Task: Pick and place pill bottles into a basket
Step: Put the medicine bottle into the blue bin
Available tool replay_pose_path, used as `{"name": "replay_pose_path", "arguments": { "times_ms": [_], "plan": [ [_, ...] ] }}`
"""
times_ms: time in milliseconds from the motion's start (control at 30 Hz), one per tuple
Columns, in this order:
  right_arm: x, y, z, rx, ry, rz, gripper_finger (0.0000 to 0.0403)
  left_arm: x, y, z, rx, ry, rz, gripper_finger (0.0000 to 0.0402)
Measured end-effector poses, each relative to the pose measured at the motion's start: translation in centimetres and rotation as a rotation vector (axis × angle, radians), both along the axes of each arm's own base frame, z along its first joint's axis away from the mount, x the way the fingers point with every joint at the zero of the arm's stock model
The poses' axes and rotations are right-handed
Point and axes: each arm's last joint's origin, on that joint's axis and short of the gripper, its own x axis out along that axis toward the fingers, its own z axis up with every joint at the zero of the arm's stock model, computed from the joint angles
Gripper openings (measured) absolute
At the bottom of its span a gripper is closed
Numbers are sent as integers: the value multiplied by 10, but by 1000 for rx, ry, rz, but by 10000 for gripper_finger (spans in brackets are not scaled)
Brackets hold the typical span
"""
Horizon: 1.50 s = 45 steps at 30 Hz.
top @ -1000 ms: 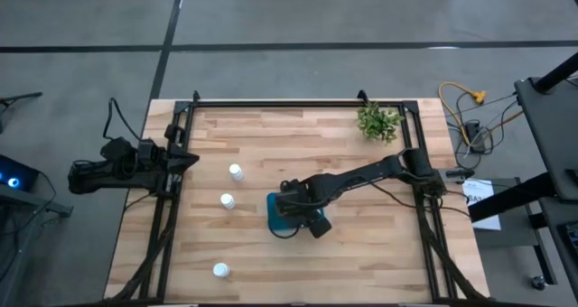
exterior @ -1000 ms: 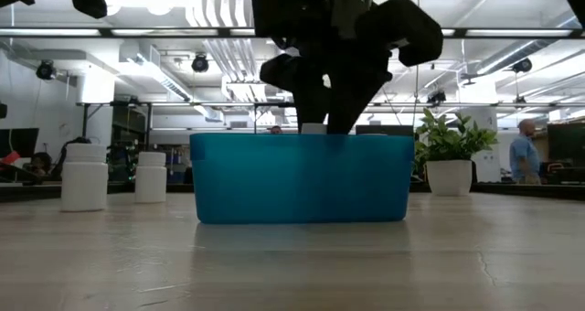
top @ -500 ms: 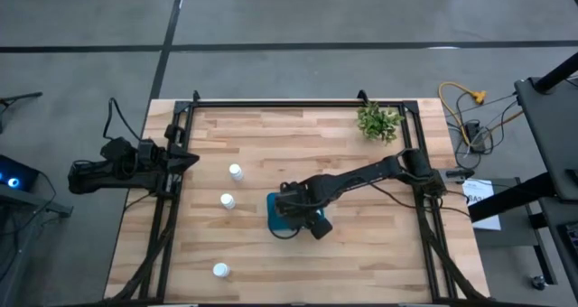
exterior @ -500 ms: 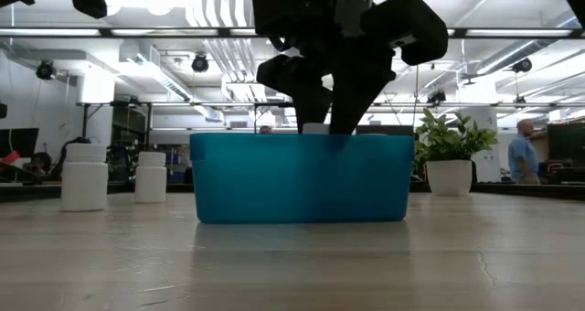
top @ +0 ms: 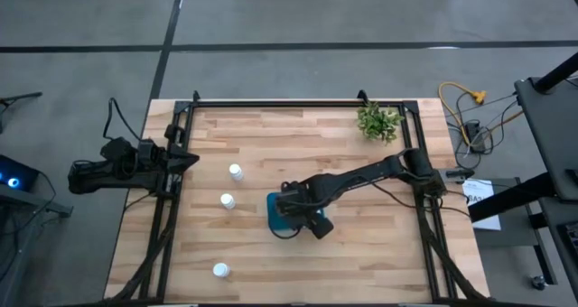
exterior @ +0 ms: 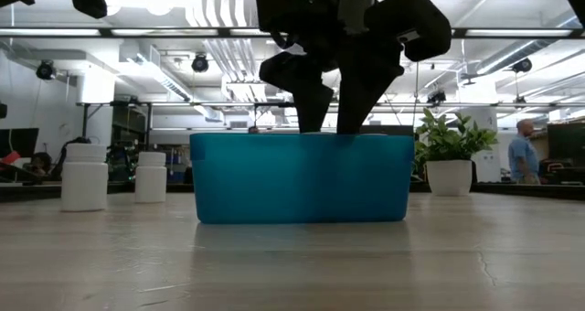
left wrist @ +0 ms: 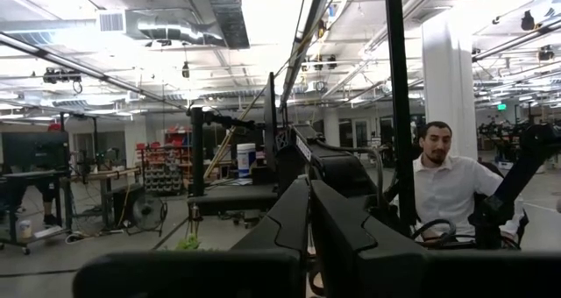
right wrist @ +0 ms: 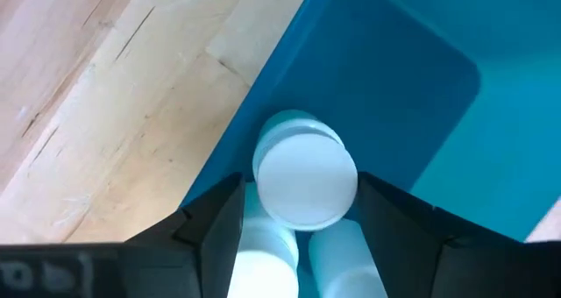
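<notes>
Wood planks of the table [top: 361, 244] fill the middle of the high view, and my right gripper [exterior: 329, 128] hangs straight over the teal basket [exterior: 302, 178] near the table's middle. My fingers [right wrist: 210, 223] stand spread, dipping just past the rim, and between them a white pill bottle [right wrist: 305, 180] stands upright inside the basket, cap towards me, with clear gaps on both sides, so I am not pinching it. Two more bottles [right wrist: 342, 263] stand beside it in the basket.

From the basket, another bottle [top: 228, 200] stands on the table at nine o'clock, one [top: 236, 172] at ten o'clock, and one [top: 220, 270] at about seven o'clock, well apart.

A small green plant [top: 378, 122] sits at about one o'clock near the far edge.

My left gripper [top: 185, 160] waits at the table's left edge, fingers [left wrist: 342, 237] pressed together.
</notes>
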Motion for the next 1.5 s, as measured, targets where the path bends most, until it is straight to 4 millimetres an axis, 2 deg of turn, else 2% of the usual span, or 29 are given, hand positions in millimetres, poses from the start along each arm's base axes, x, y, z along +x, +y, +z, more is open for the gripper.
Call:
{"name": "replay_pose_path", "arguments": {
  "times_ms": [567,700,967,1133,1233,1500],
  "plan": [
    [7,1,52,21,-123,-27,199,0,0,0,-1,2,0,0],
    [4,0,64,33,-172,-33,172,0,0,0,-4,2,-2,0],
    [-7,-8,101,92,-337,-84,84,1,0,0,-9,7,-7,0],
    [-21,-17,123,199,-519,-120,35,3,0,-3,-9,28,-8,0],
    [-34,-27,129,235,-618,-158,16,4,0,-3,-8,31,-8,0],
    [-72,-57,124,329,-887,-256,9,15,0,-10,-8,130,-9,0]
  ]
}}
